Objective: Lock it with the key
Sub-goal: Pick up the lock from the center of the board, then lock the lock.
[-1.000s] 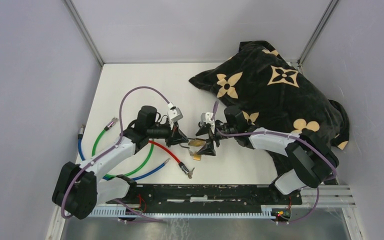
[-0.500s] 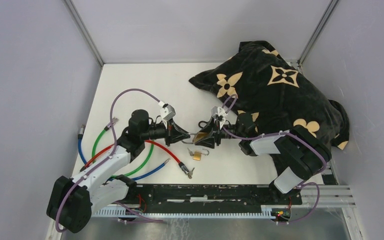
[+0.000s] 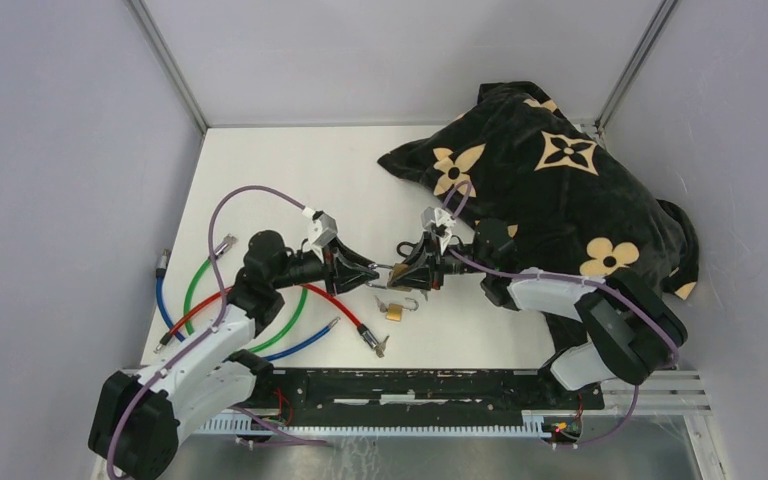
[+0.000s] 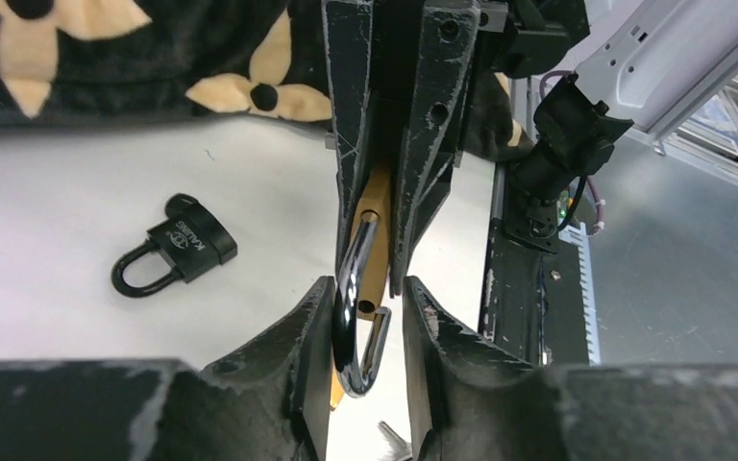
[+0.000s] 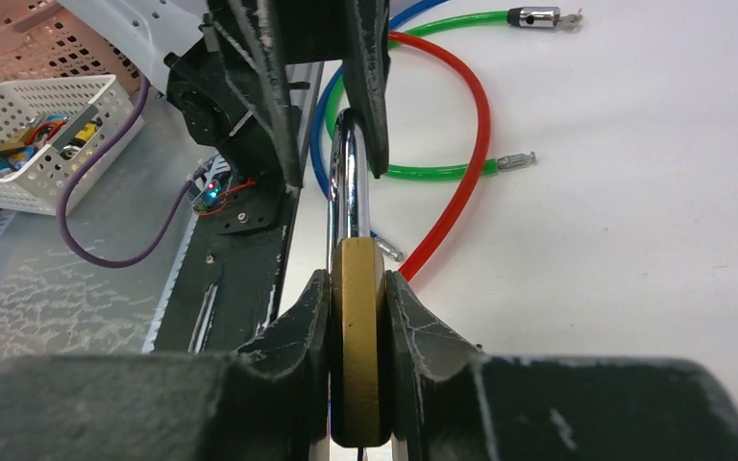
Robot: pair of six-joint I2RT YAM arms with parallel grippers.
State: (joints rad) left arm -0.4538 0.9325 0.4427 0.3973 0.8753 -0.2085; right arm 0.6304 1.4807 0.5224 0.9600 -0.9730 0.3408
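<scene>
so the brass padlock [image 5: 357, 355] is up off the table [image 3: 290, 170], strung between the two arms in the middle of the top view. the right gripper [image 5: 356, 283] is clamped tight on the brass body, bottom centre of its own wrist view. the left gripper [image 4: 367, 293] is opening around the shackle [image 4: 354, 355], with a small gap between its fingers.

from the left wrist view the shackle looks open to me, one leg hanging free, so i'd say it's not locked yet. i can't see a key in either claw, and the keyhole end is hidden. there's a small metal bit [image 3: 377, 346] in the lower centre of the top view that might be the key, but it's too small to tell.

a black padlock [image 4: 181, 248] lies on the table at the left of the left wrist view, untouched.

my read: the lock is held and steadied, that's about it. closing the shackle and the whole key part still have to happen.
</scene>
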